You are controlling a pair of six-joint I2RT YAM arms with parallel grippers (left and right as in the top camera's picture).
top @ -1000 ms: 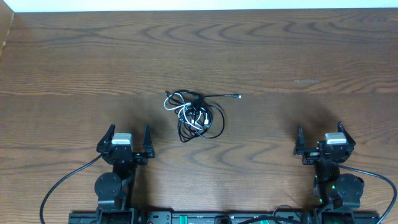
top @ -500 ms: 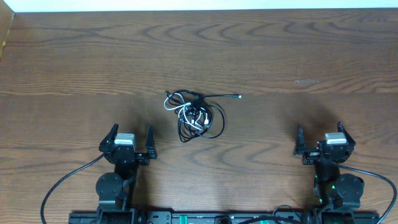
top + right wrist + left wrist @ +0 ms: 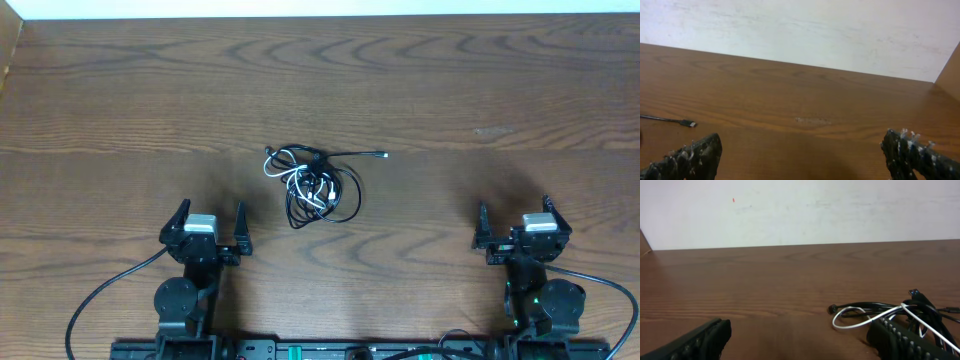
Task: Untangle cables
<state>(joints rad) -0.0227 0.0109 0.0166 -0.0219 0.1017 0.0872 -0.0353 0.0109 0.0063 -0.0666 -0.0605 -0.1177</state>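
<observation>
The cables (image 3: 315,186) lie in one tangled heap at the table's middle: black loops with a white cord (image 3: 298,178) wound through them. One black end (image 3: 368,154) runs out to the right, and its plug (image 3: 687,123) shows in the right wrist view. In the left wrist view the heap (image 3: 900,315) sits ahead and to the right, partly behind my right finger (image 3: 900,340). My left gripper (image 3: 210,222) is open, below and left of the heap, holding nothing. Far to the heap's right, my right gripper (image 3: 515,218) is open and empty.
The brown wooden table (image 3: 480,90) runs back to a white wall (image 3: 800,210). A wooden side panel (image 3: 950,70) rises at the far right. The arms' own thick black wires (image 3: 100,300) curve along the front edge.
The left gripper has shifted slightly right over the last second. The right arm and the cables have not moved.
</observation>
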